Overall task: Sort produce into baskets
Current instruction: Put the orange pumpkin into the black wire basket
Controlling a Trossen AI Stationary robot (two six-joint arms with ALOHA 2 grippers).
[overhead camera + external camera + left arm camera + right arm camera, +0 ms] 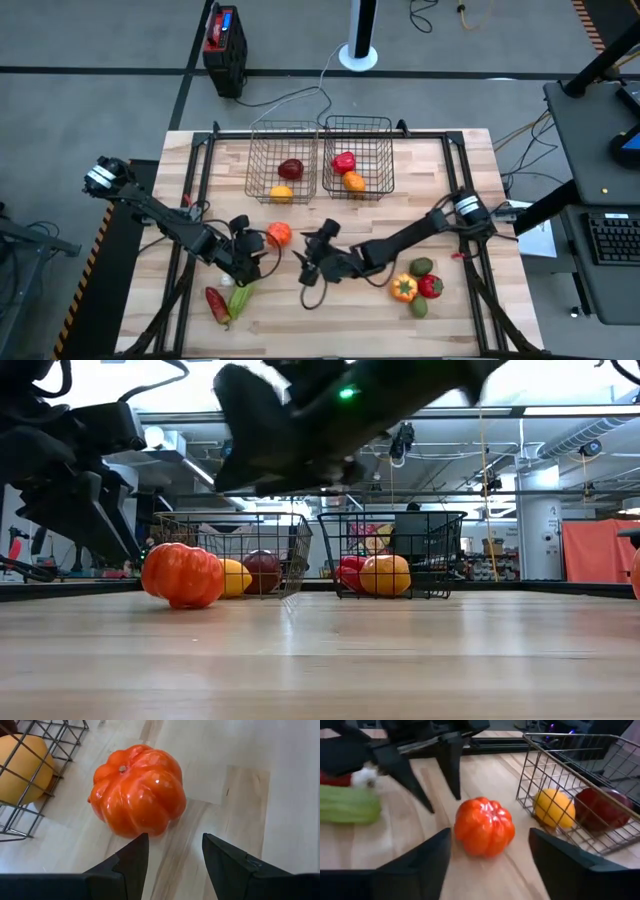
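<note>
- An orange-red ribbed tomato is sitting on the wooden table, just in front of the left wire basket and between the two grippers.
- The left gripper is hovering close beside it, jaws spread fairly wide and holding nothing.
- The right gripper is pointing at it from the other side, jaws wide apart and empty too.
- The left basket is holding a dark red fruit and a yellow one.
- The right wire basket is holding a red pepper and an orange fruit.
- A long green vegetable, a garlic bulb and a red chili pepper are lying near the left arm.
- Green, red and orange-yellow pieces are clustering by the right arm.
</note>
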